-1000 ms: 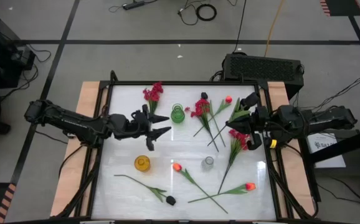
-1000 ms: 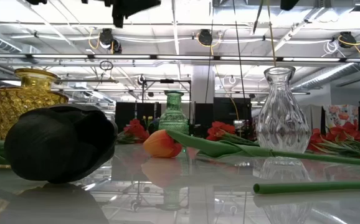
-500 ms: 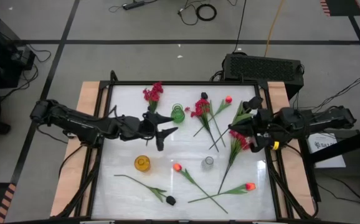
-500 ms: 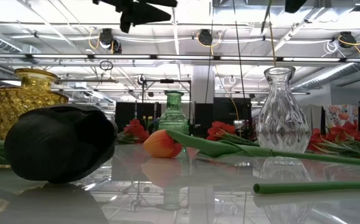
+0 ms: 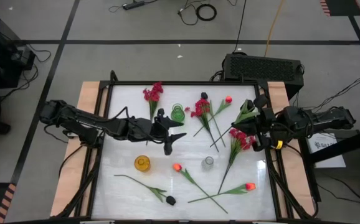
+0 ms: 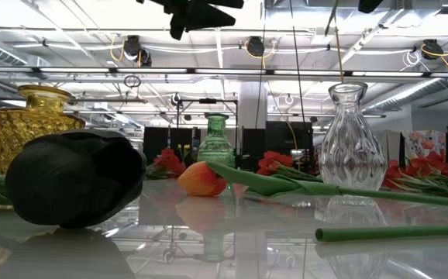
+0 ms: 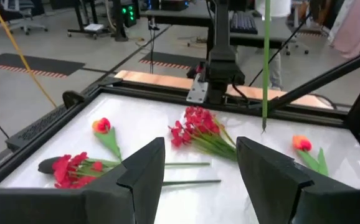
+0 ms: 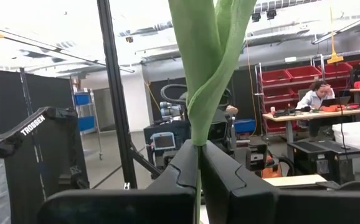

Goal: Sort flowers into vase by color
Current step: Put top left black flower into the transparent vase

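The sorting has barely begun, as far as I can judge. My desk (image 5: pixel 121 168) still carries nearly every flower lying flat, and all three vases look empty: the yellow vase (image 5: pixel 142 163), the green vase (image 5: pixel 177 113) and the clear vase (image 5: pixel 208 162) each stand upright with no stem rising out of them in either the high view or the low view.

My left arm reaches over the middle of the desk, and my left pincer (image 5: pixel 175 138) hangs above the surface with its jaws apart and nothing between them (the left wrist view shows bare desk and flowers through the gap). It sits between the green vase and the yellow vase, not touching either.

My right pincer (image 5: pixel 253 120) is at the right side of the desk, clamped tight on a green, leafy stem (image 8: pixel 198 81). That is the only flower in hand.

Left to place, by my count: a crimson spray (image 5: pixel 153 93) near the far edge, another crimson spray (image 5: pixel 200 109) right of the green vase, a third below my right pincer, three orange tulips (image 5: pixel 228 99) (image 5: pixel 176 167) (image 5: pixel 250 186), and one black bloom (image 5: pixel 170 200) at the near edge. A second dark bloom seems to lie by the far sprays, though I cannot be sure.
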